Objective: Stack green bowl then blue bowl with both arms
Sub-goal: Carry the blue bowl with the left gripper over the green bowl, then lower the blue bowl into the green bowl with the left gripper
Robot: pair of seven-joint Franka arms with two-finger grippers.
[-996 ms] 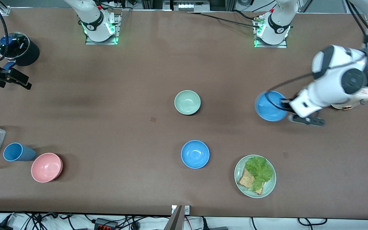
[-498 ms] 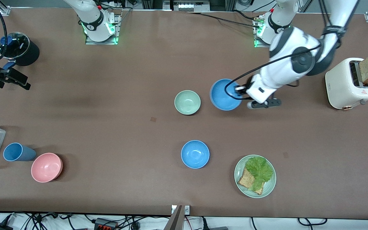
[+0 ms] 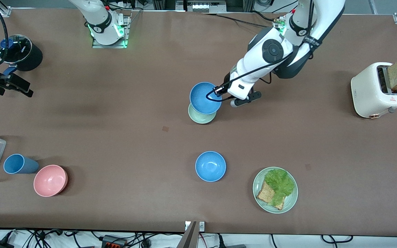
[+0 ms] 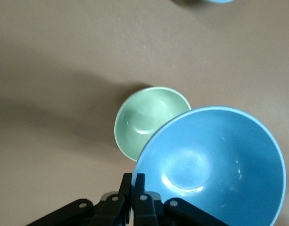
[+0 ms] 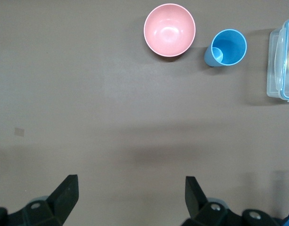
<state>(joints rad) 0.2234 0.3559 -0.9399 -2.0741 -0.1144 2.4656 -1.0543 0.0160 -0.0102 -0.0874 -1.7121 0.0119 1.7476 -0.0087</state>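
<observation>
left gripper (image 4: 133,186) pinching the rim of the blue bowl (image 3: 203,97) in the air over the green bowl (image 3: 201,117).

the left gripper's fingers (image 4: 139,182) are pressed together on the blue bowl's rim, and the bowl hangs mouth-up, slightly tilted; being round, it has no long axis. it overlaps the green bowl, which sits upright on the brown table (image 3: 115,137) with only its front-camera edge showing in the front view. a second blue bowl (image 3: 210,166) lies nearer the front camera than the green bowl, and a green plate (image 3: 275,189) with lettuce and bread sits beside that one. the right gripper (image 5: 130,200) waits with fingers spread wide above the table's right-arm end, over bare table near a pink bowl (image 5: 169,30) and a blue cup (image 5: 227,48).
</observation>
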